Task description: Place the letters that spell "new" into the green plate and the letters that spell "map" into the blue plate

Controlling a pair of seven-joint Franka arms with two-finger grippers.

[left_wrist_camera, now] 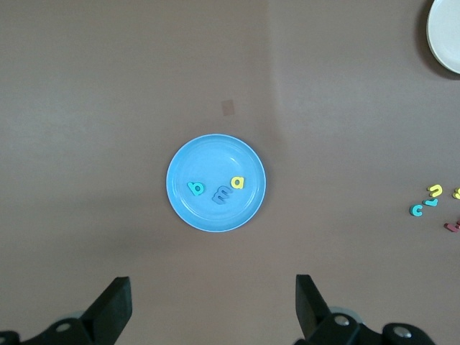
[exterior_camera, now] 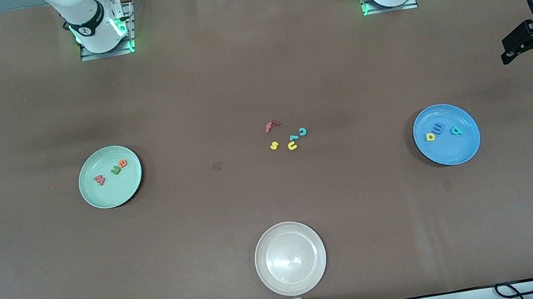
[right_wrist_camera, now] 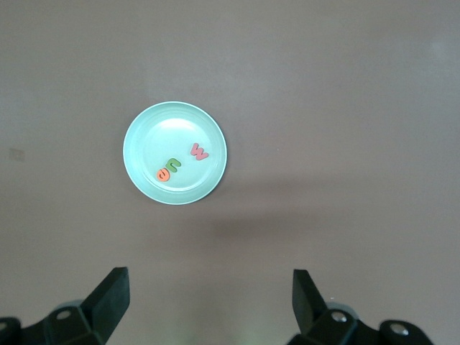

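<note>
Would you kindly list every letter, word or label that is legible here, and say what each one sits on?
"w", "n", "e": foam letters lying in the green plate.
"a", "m", "p": foam letters lying in the blue plate.
"f", "s", "u", "c": loose letters on the table; a small teal piece among them is unclear.
No printed labels or brand names are legible anywhere.

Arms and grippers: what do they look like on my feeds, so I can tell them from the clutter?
Both arms are white, with a black ring near the base and green lights at the mounting plates. Dark cables run to the left arm's base. The left gripper and right gripper are black, each with two wedge-shaped fingers on a black body with small silver screws. A black cable loops above the left gripper in the front view.
</note>
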